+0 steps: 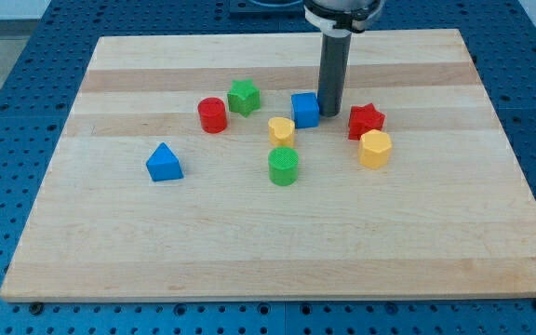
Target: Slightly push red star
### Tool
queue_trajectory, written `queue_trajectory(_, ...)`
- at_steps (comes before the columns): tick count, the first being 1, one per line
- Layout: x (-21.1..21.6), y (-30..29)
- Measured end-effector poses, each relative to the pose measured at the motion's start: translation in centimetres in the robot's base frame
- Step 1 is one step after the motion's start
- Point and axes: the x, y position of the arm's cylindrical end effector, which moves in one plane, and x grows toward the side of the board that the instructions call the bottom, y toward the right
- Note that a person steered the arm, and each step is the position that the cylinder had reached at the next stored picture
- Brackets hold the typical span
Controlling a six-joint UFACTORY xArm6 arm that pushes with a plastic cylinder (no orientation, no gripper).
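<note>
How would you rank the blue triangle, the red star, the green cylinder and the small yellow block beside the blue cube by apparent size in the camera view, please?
1. blue triangle, red star and green cylinder: too alike to rank, and the triangle and cylinder sit nearer the view's bottom.
2. small yellow block: clearly smallest.

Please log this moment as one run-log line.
tip: between blue cube and red star | star contact: none visible | push: pending

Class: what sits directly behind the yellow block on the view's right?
The red star sits just behind the yellow block, which covers the star's lower front. My tip stands left of it.
</note>
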Motion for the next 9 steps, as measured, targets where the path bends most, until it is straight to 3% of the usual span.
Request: queue_trajectory(9, 1.1, 8.2)
